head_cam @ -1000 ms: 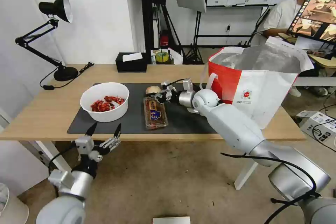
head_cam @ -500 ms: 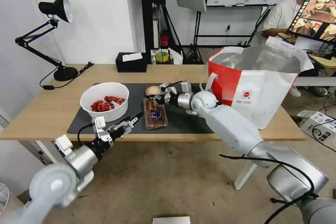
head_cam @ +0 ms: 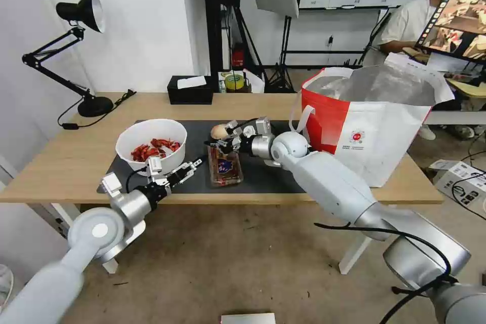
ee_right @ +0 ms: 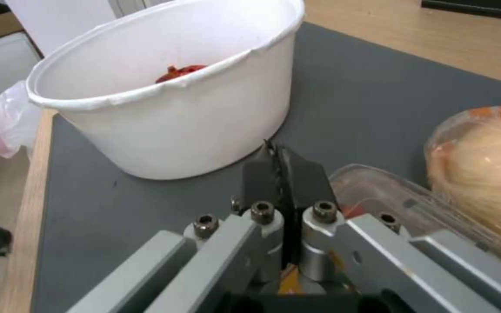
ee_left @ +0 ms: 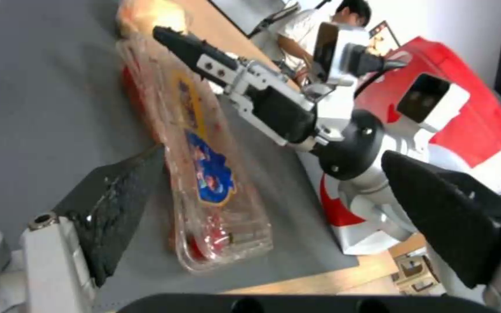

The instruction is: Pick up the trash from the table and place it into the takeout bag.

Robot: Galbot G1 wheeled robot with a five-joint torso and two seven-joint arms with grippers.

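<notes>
On the dark mat (head_cam: 268,172) of the table (head_cam: 76,162) stands a white bowl (head_cam: 151,148) of red shells, also in the right wrist view (ee_right: 163,108). The clear tray (head_cam: 224,164) of scraps lies beside it, with a round beige lump (head_cam: 219,131) at its far end. My left gripper (head_cam: 190,168) hovers open low over the mat's front, between bowl and tray; the tray (ee_left: 204,169) lies ahead between its spread fingers. My right gripper (head_cam: 210,143) is shut, its tips (ee_right: 276,150) just over the tray's far end, beside the lump (ee_right: 488,165). The red-and-white takeout bag (head_cam: 369,116) stands open at the right.
A black tissue box (head_cam: 191,90) sits at the table's back edge and a black desk lamp (head_cam: 81,12) stands at the back left. The right arm stretches across the mat from the bag's side. Bare wood lies left of the bowl.
My left arm has moved in from the table's front edge, staying about level, over the mat, toward the tray. My right gripper has edged slightly left along the tray's far end.
</notes>
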